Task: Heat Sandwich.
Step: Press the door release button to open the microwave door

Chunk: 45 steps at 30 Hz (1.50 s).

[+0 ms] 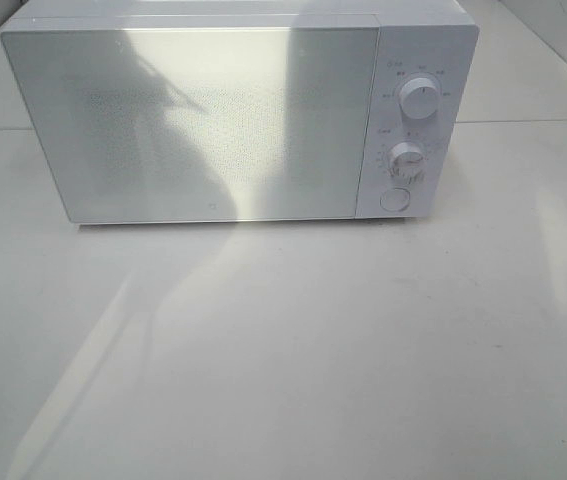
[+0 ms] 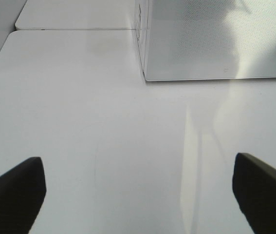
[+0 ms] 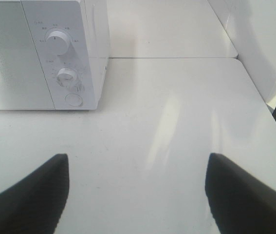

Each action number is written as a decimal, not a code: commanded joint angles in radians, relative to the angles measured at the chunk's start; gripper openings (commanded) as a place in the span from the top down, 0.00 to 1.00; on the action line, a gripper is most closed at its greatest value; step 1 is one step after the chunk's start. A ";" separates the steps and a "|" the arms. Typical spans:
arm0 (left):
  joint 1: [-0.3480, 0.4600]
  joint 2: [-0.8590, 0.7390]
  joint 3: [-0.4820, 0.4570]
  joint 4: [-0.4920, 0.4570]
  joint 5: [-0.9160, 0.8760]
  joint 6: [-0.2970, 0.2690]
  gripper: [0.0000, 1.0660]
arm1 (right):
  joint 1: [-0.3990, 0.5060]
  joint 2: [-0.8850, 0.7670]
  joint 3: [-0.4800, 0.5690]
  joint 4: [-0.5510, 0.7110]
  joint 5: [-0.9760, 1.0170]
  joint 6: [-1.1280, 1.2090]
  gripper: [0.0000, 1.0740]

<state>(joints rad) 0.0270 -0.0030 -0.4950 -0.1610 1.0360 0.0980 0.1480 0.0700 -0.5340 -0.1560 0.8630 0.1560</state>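
microwave, door shut, sat near table's far edge; sandwich unseen, judged soft, wanting gentle side grip; left gripper, right gripper gaped empty.

1. On the left gripper, 2 matte black fingers are seen, wedge-shaped with blunt tips.
2. On the right gripper, 2 dark fingers are seen, broad and tapering.

White glossy table, two slabs, seam running well ahead of the right jaws. White wall past the table edge, to the right of the right jaws. Bright light streaks just ahead of them; another streak ahead of the left jaws.
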 commanded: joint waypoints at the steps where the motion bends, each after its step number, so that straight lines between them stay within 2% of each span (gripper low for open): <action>1: 0.001 -0.028 0.003 -0.007 -0.009 -0.005 0.07 | -0.007 0.063 -0.008 -0.001 -0.073 0.000 0.30; 16: 0.001 -0.028 0.003 -0.007 -0.009 -0.005 0.07 | -0.007 0.336 -0.008 -0.001 -0.420 0.030 0.30; 32: 0.001 -0.028 0.003 -0.007 -0.009 -0.005 0.07 | -0.007 0.730 -0.008 -0.001 -0.802 0.034 0.30; 45: 0.001 -0.028 0.003 -0.007 -0.009 -0.005 0.07 | -0.007 1.009 0.000 -0.001 -1.036 0.034 0.30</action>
<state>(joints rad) 0.0270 -0.0030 -0.4950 -0.1610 1.0360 0.0980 0.1480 1.0530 -0.5330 -0.1550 -0.1210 0.1840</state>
